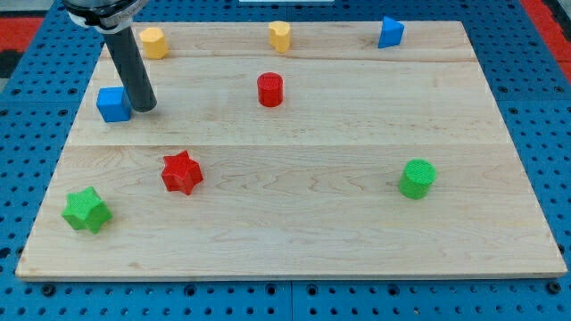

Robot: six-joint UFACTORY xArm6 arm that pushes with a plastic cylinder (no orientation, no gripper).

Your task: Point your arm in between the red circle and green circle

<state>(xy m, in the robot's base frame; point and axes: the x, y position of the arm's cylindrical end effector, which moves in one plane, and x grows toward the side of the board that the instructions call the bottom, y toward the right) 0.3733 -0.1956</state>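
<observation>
The red circle (269,89) stands on the wooden board at the upper middle. The green circle (417,178) stands at the lower right. My tip (144,107) rests on the board at the upper left, right beside the blue cube (112,104) and touching or nearly touching its right side. The tip is far to the left of the red circle and farther still from the green circle.
A red star (182,172) and a green star (86,210) lie at the lower left. Two yellow blocks (153,42) (280,36) and a blue triangular block (389,32) sit along the top edge. The board (294,232) lies on a blue pegboard table.
</observation>
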